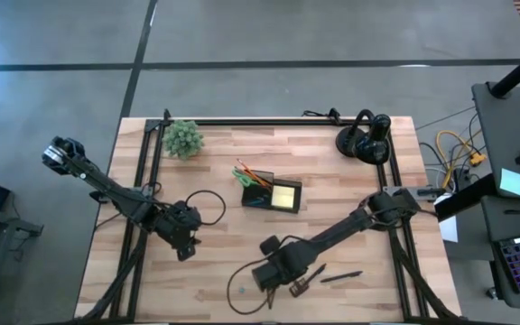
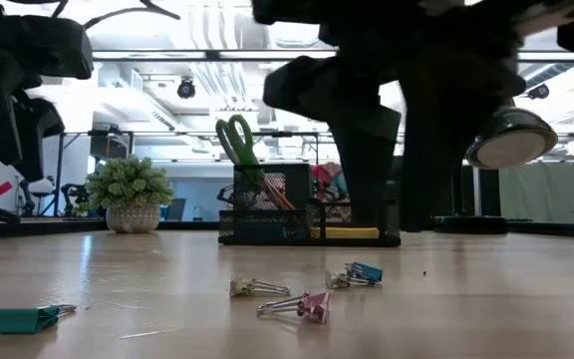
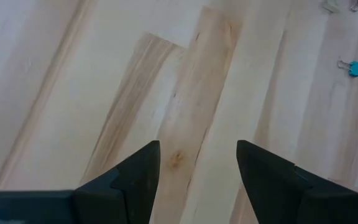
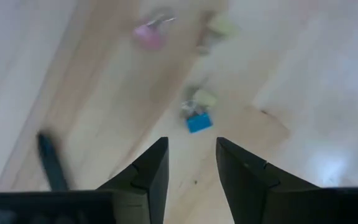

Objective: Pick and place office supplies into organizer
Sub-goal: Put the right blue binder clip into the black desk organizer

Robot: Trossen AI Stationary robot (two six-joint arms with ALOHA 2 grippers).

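Note:
The black organizer (image 1: 272,193) stands mid-table and holds a yellow sticky pad (image 1: 285,195), orange pencils (image 1: 251,173) and green-handled scissors (image 2: 235,136). Small binder clips lie on the wood near the table's near edge: blue (image 4: 197,121), pink (image 4: 148,35), pale yellow (image 2: 251,288) and green (image 2: 22,318). A black pen (image 1: 341,276) lies to the right of them. My right gripper (image 4: 191,142) is open and hovers just above the wood, its fingers pointing at the blue clip without touching it. My left gripper (image 3: 197,146) is open over bare wood, left of centre.
A small potted plant (image 1: 183,138) stands at the far left of the table. A round-headed black desk lamp (image 1: 366,137) is at the far right. A second dark pen-like piece (image 1: 305,282) lies beside my right gripper. Black frame rails (image 1: 152,153) run along the table's sides.

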